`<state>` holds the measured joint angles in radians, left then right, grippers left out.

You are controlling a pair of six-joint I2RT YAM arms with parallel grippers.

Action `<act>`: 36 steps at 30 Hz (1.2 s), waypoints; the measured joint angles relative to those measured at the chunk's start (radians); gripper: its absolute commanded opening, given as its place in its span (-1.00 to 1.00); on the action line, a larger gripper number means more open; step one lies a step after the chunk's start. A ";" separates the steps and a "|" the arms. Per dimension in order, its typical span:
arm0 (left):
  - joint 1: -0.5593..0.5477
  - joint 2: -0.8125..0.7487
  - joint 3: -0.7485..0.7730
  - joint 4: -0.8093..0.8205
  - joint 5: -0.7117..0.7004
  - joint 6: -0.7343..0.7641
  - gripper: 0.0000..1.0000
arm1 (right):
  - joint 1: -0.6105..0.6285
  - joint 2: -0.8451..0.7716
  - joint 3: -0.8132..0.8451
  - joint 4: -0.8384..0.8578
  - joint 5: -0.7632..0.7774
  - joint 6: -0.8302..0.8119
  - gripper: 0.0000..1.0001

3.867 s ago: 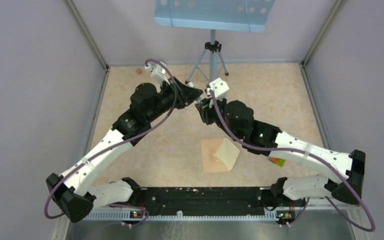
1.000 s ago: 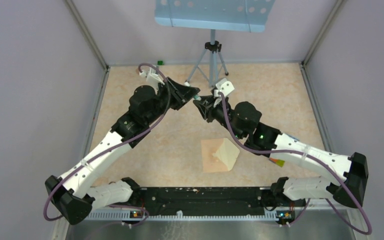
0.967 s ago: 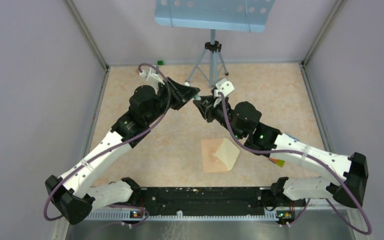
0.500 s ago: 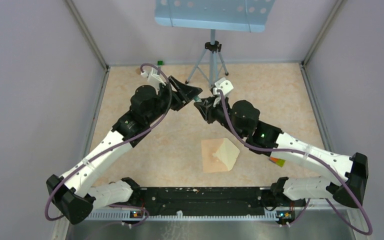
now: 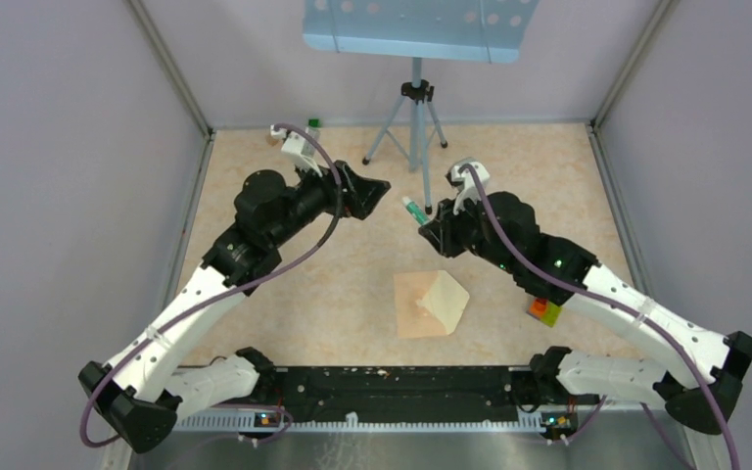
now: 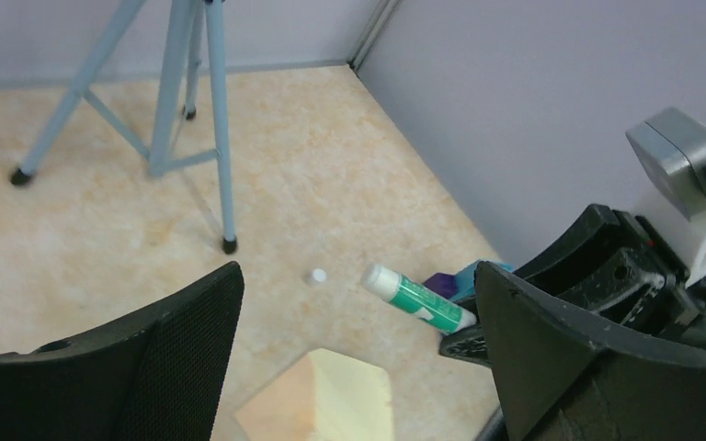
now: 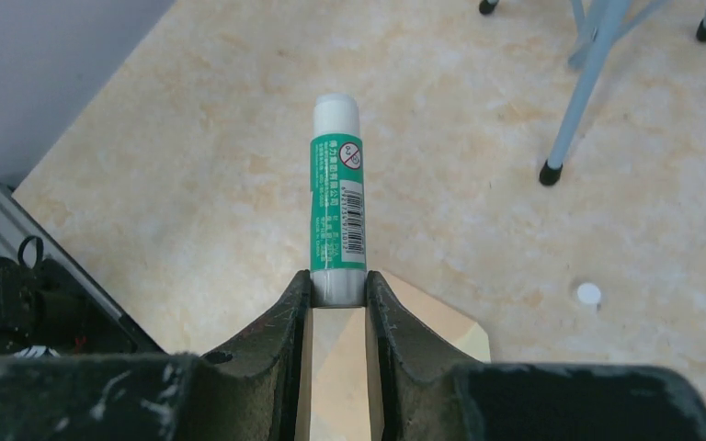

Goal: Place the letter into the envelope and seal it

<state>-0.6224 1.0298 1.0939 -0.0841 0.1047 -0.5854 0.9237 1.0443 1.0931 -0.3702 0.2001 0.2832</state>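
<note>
Top external: one envelope (image 5: 411, 309), one glue stick (image 5: 413, 210).

**Both arms reach toward the far half of the table, with the envelope lying nearer the bases.**
The left pincer (image 5: 380, 188) points right, well apart from the right pincer (image 5: 426, 224), from whose tip a green-and-white stick (image 5: 412, 210) juts toward the far left. On the beige table (image 5: 255, 294), the tan envelope (image 5: 409, 315) lies flat and its cream flap lies open on the right. A small orange-and-green block (image 5: 545, 311) sits beside the right arm. A blue tripod (image 5: 414, 122) stands at the far edge.
</note>
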 measured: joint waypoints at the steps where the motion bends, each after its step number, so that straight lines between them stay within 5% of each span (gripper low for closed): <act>1: 0.000 -0.002 0.007 -0.004 0.016 0.071 0.92 | -0.012 -0.010 0.002 -0.037 -0.018 0.011 -1.00; 7: -0.068 -0.014 0.024 -0.031 0.092 0.507 0.87 | -0.026 -0.072 0.002 -0.230 -0.101 0.051 -1.00; 17: -0.386 -0.087 -0.178 -0.055 0.104 1.136 0.58 | -0.026 -0.142 0.026 -0.451 -0.225 0.059 -1.00; 26: -0.499 0.011 -0.213 -0.032 0.070 1.365 0.41 | -0.026 -0.136 0.056 -0.522 -0.307 0.058 -1.00; 36: -0.504 0.073 -0.214 -0.021 0.073 1.431 0.05 | -0.026 -0.119 0.056 -0.551 -0.352 0.058 -1.00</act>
<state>-1.1267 1.1027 0.8803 -0.1051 0.1776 0.8459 0.8982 0.9253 1.1488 -0.9211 -0.1524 0.3416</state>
